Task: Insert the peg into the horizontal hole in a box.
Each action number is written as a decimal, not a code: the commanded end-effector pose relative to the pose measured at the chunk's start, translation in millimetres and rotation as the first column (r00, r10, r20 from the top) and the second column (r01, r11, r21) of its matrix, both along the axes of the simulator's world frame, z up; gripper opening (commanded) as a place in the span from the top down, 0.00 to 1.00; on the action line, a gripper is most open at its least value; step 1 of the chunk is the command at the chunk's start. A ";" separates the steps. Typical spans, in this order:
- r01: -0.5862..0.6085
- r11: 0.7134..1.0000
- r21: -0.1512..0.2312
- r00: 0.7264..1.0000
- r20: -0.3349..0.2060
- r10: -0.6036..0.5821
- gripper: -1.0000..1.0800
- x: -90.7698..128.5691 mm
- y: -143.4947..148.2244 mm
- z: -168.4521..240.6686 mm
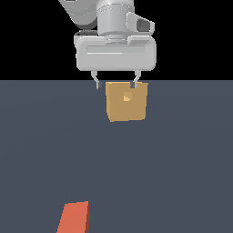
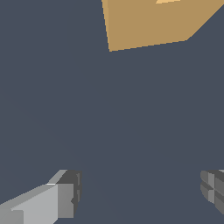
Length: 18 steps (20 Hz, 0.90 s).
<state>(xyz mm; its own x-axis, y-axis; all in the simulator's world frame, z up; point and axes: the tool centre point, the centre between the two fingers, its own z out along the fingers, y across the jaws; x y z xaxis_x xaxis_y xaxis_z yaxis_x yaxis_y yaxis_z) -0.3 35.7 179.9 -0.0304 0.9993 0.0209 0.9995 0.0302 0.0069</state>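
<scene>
Tool is held wide, empty. Tan matte cube-like box with square hole noted. Flat-sided orange-red peg lies well apart on the worktop.

My claw hangs above the tabletop, its two fingers spread wide with nothing between them. In the exterior view the box sits on the tabletop at mid-width, far back, and the fingertips appear near its top edge in that view; whether they touch it I cannot tell. The hole lies in the middle of the box face turned toward that camera. The peg lies on the tabletop well apart from the box, nearer the camera and toward the exterior view's left.
</scene>
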 end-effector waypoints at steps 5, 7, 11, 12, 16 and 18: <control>-0.001 1.000 0.000 1.000 0.000 0.001 0.04 -1.1 -5.4 -1.8; -0.003 1.000 -0.001 1.000 0.000 0.003 0.04 -2.4 -12.1 -4.0; -0.008 1.000 -0.002 1.000 -0.001 0.008 0.04 -6.4 -33.3 -11.1; -0.010 1.000 -0.003 1.000 -0.001 0.010 0.04 -7.7 -40.3 -13.4; -0.018 1.000 -0.005 1.000 -0.001 0.018 0.04 -13.8 -74.4 -24.7; -0.023 1.000 -0.006 1.000 -0.002 0.023 0.04 -17.3 -95.3 -31.5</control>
<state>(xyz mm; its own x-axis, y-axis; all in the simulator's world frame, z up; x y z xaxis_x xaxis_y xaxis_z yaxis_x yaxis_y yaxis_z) -14.6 -43.6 153.5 -0.0511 0.9986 0.0160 0.9987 0.0510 0.0056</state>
